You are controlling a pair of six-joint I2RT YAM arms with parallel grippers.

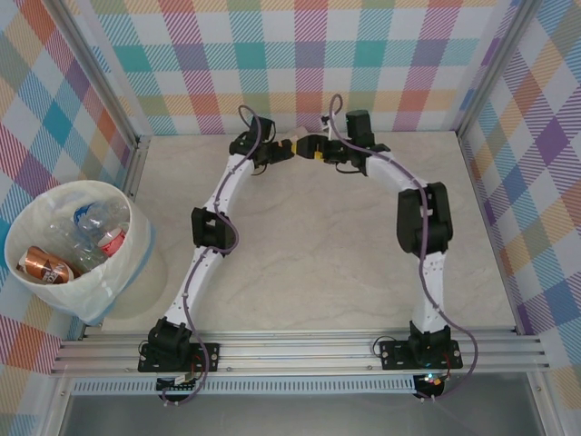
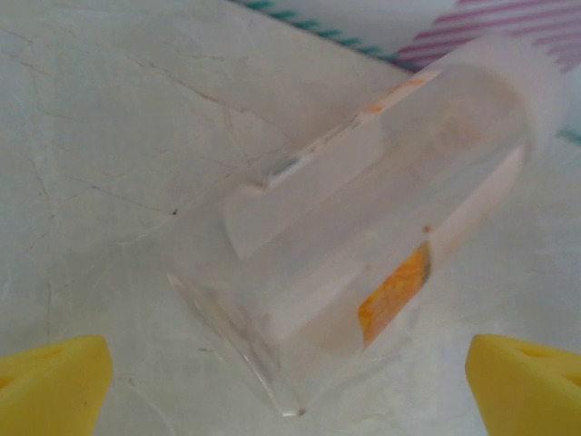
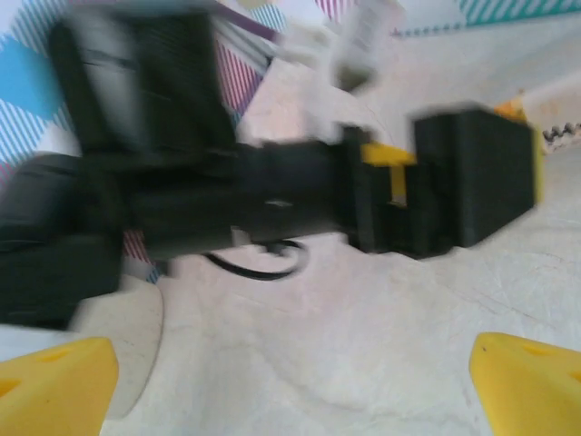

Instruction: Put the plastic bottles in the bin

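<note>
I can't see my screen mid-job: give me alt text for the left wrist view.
A clear bottle with an orange label scrap lies on its side on the pale table, far end toward the plaid wall. The left end effector is open, yellow fingertips at the bottom corners, either side of the bottle's near end, not touching it.

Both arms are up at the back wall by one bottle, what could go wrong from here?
The right gripper faces the left gripper at close range; they might collide. The clear bottle lies on its side between the left's open fingers and could roll away as they shut. The bin is far left, a long carry.
</note>
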